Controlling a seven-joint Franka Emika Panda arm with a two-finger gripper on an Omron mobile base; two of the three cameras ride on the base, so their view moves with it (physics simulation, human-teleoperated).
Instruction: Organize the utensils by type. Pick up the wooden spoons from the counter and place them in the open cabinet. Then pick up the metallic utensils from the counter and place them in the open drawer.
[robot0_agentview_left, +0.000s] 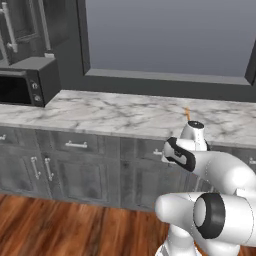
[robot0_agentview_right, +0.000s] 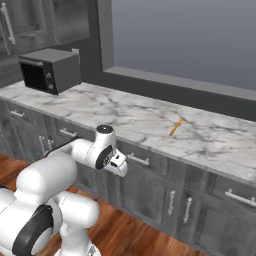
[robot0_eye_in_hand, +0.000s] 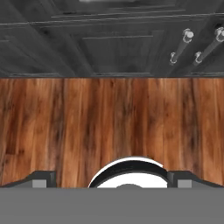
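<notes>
1. The jaws (robot0_eye_in_hand: 112, 186) stood wide and empty, aimed down at the wood-plank floor (robot0_eye_in_hand: 109, 127) before the dark cabinet fronts (robot0_eye_in_hand: 113, 48)
2. The thin orange-handled utensil (robot0_agentview_right: 175, 127) lay well above and beyond them on the counter (robot0_agentview_right: 120, 112), its long axis slanting toward the back wall
3. It looked slim and smooth; the counter was white marble, grey-veined
4. The microwave (robot0_agentview_right: 50, 70) sat far to the left

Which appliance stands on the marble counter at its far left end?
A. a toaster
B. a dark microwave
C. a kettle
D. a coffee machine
B: a dark microwave with a black door and two knobs sits on the counter at its left end, seen in both base views.
</notes>
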